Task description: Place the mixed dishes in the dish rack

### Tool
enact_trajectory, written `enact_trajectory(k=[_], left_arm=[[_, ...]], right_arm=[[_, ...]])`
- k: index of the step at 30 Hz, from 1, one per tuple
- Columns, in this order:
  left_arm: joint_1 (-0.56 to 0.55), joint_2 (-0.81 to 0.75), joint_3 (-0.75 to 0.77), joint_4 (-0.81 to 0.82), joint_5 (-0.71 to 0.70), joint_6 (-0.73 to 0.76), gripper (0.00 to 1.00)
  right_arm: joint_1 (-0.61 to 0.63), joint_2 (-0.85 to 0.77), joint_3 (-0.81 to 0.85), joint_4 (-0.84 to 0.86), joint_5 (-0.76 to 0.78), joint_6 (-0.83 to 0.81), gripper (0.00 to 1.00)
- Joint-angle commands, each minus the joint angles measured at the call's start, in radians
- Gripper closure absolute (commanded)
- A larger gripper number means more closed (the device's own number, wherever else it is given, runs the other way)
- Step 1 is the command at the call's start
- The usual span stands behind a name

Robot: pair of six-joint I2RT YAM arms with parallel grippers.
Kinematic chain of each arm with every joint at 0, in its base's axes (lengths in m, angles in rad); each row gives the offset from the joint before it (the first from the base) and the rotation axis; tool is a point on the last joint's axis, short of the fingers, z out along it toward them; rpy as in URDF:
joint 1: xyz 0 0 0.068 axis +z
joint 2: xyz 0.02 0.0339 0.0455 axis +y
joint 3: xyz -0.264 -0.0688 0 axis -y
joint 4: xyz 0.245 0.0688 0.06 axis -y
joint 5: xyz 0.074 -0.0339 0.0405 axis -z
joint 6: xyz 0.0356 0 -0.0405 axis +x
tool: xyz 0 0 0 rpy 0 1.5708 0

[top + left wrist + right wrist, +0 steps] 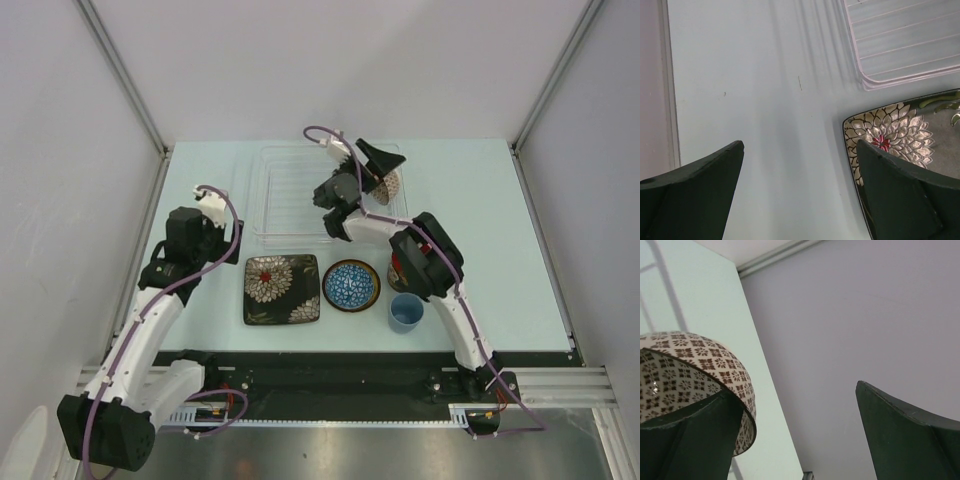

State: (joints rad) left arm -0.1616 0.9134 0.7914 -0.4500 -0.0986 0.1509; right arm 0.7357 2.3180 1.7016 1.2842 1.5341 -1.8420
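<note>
The clear dish rack (285, 200) lies at the back middle of the table; its corner shows in the left wrist view (905, 45). The beige patterned bowl (392, 184) stands tilted on its side at the rack's right end. My right gripper (380, 165) is open beside it; in the right wrist view (797, 390) one finger sits inside the bowl's rim (695, 365) and the other is far apart. My left gripper (228, 255) is open and empty (800, 145), well above the table just left of the black floral plate (281, 288) (900, 130). The yellow saucer and mug are mostly hidden under my right arm.
The blue patterned bowl (351, 285) sits right of the plate, and the small light-blue cup (406, 312) sits right of that, near the table's front edge. Grey walls close in the table on the left, back and right.
</note>
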Motion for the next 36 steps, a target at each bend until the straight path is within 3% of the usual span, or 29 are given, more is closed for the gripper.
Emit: enact_trajectory(k=[1, 25, 31, 36], left_arm=[[0.011, -0.005, 0.017, 0.025, 0.023, 0.01, 0.0], [0.017, 0.007, 0.026, 0.014, 0.037, 0.004, 0.0], [0.016, 0.008, 0.02, 0.017, 0.042, 0.001, 0.0], [0.016, 0.013, 0.031, 0.016, 0.045, -0.004, 0.0]], right_arm=[[-0.056, -0.029, 0.041, 0.28, 0.228, -0.017, 0.07], [-0.064, 0.264, 0.239, 0.293, 0.23, -0.025, 0.1], [-0.053, 0.271, 0.244, 0.293, 0.228, -0.028, 0.0], [-0.03, 0.262, 0.196, 0.294, 0.231, -0.033, 0.0]])
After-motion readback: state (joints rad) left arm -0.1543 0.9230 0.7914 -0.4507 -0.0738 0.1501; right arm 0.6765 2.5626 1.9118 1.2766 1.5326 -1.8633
